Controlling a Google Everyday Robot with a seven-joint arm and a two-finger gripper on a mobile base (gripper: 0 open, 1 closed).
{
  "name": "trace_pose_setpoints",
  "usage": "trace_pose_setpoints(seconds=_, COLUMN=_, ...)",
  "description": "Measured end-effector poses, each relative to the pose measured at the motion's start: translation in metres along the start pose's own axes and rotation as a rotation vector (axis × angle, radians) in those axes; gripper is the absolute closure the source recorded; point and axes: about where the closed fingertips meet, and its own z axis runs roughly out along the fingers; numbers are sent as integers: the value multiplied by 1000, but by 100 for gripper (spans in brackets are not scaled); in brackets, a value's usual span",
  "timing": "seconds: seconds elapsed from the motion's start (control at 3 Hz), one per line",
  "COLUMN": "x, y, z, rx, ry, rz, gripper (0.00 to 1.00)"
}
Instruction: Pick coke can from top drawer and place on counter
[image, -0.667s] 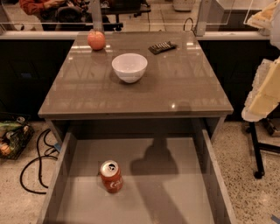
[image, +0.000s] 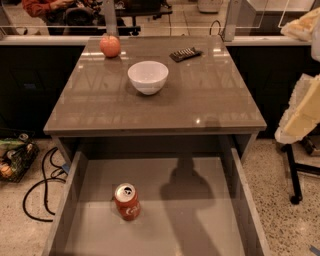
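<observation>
The coke can (image: 127, 202) is red with white lettering and a silver top. It stands upright on the floor of the open top drawer (image: 200, 225), left of centre. The drawer is pulled out below the counter (image: 200, 100), a glossy grey-brown tabletop. My gripper's fingers are in view. The cream-coloured fingers show at the right edge, beside the counter and well away from the can. A dark shadow (image: 186, 190) lies on the drawer floor to the right of the can.
On the counter stand a white bowl (image: 148, 76), a reddish apple (image: 110, 46) at the back left and a black remote (image: 185, 53) at the back. Cables (image: 37, 192) and a basket (image: 14, 159) lie on the floor at left. A black stand leg (image: 294, 175) is at right.
</observation>
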Motion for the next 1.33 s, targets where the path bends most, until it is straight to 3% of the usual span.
trace_pose_setpoints(seconds=0.67, x=64, y=21, z=70, rx=-38, ry=-279, rz=65, gripper=0)
trace_pose_setpoints(seconds=1.0, x=65, y=41, z=96, rx=-86, ry=-456, rz=69, gripper=0)
trace_pose_setpoints(seconds=1.33, x=49, y=61, z=110, rx=-140, ry=-634, rz=59, gripper=0)
